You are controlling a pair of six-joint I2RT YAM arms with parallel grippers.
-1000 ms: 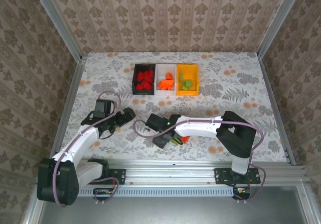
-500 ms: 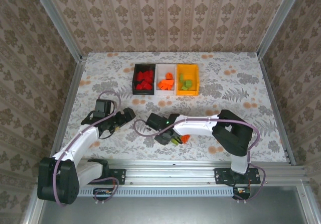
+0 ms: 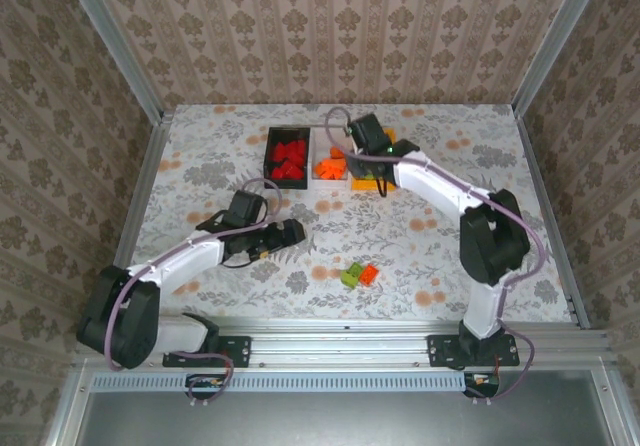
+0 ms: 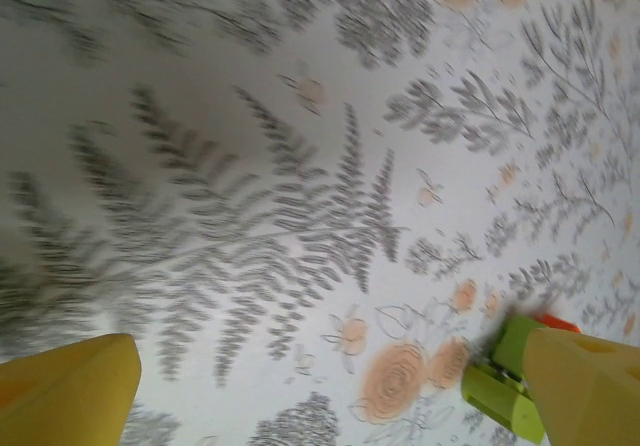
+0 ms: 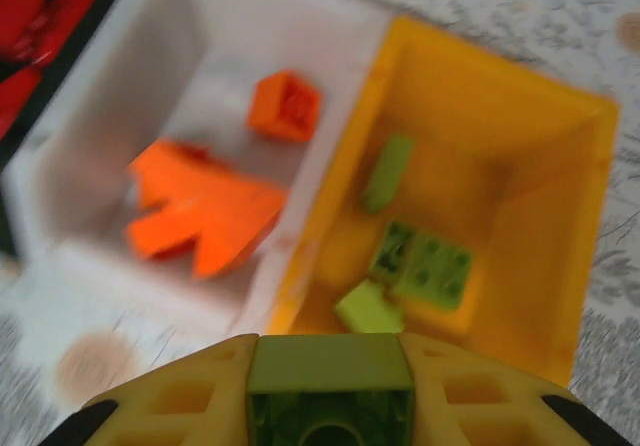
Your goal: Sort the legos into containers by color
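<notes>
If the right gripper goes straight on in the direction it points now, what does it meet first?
Most likely the yellow-orange bin, probably the light green legos lying in it. The right gripper holds a green brick just above it; depth is unclear.

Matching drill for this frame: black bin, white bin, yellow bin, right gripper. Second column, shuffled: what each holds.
Things:
1. black bin
2. white bin
3. yellow bin
4. right gripper

Holds:
A. orange legos
B. one green lego, gripped
C. red legos
D. several green legos

Pairs: 1-C, 2-A, 3-D, 4-B
</notes>
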